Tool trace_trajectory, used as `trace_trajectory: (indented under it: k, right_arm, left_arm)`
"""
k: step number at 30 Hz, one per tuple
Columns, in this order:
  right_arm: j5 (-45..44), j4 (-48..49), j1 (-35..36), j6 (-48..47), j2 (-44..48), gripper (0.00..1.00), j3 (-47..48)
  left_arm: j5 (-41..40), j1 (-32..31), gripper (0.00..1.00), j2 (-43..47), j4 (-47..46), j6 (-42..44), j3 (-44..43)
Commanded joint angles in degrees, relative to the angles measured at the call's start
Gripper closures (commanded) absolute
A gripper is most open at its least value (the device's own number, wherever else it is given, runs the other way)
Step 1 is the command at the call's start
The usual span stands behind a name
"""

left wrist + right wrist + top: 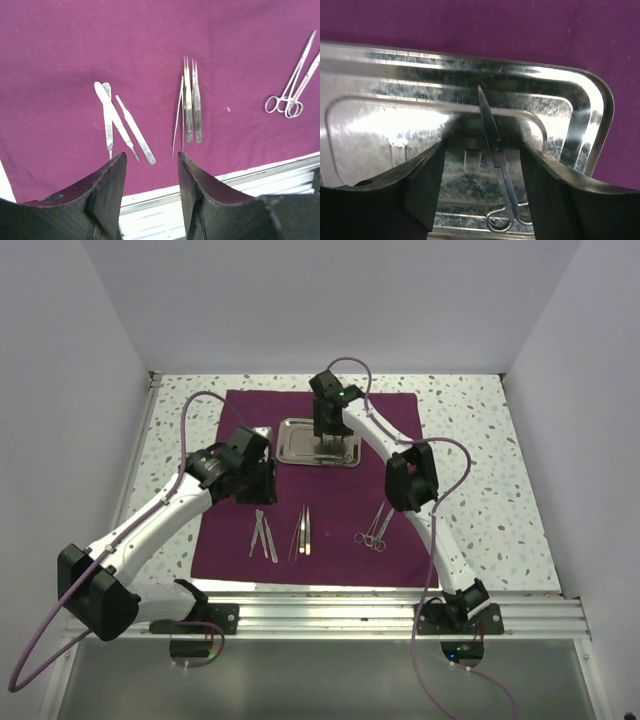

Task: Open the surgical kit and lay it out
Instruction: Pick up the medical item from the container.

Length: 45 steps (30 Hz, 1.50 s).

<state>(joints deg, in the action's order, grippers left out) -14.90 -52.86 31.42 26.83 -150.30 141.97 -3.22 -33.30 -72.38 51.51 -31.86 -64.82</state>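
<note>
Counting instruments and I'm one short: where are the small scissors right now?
In the right wrist view the scissors lie in the steel tray, between the right claw's fingers.

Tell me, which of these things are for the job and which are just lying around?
For the job: maroon cloth, steel tray, scissors in the tray, tweezers, scalpel handles, ringed forceps.

Just there: speckled table, metal rail at the near edge.

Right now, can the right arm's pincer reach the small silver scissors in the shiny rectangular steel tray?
Probably yes: the right pincer hangs over the scissors, open fingers either side, nothing blocking.
</note>
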Motion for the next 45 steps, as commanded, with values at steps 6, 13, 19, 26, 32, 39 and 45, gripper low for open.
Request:
trace_trajectory:
  k: [6, 13, 19, 26, 32, 39, 45]
  right_arm:
    - [-4.44, 0.48, -3.55, 4.28, -5.52, 0.42, 4.28]
    - [-3.65, 1.44, -5.93, 3.32, -7.55, 0.49, 5.51]
    - [-3.3, 0.92, -5.84, 1.47, -9.04, 0.57, 7.18]
    - [-0.84, -0.22, -5.84, 1.29, -9.66, 0.78, 7.0]
    - [0.74, -1.81, -5.93, 2.35, -10.98, 1.0, 7.36]
    - [3.82, 3.27, -5.84, 2.53, -7.04, 1.0, 3.41]
    - [4.43, 6.36, -6.28, 3.84, 1.93, 1.0, 3.84]
  left_arm:
    - [-0.73, 1.74, 0.52, -5.05, 0.35, 3.38, -4.35]
    - [-0.03, 3.41, 0.53, -8.39, 0.17, 5.4, -6.02]
    - [0.41, 4.21, 0.53, -9.88, -0.35, 5.4, -6.37]
    - [0.94, 5.52, 0.54, -10.41, -0.79, 5.4, -6.2]
    - [1.11, 6.23, 0.55, -10.5, -0.71, 5.58, -5.94]
    - [1.03, 6.93, 0.57, -9.98, -1.23, 6.02, -4.53]
    - [1.64, 7.28, 0.58, -9.36, -1.85, 6.37, -4.35]
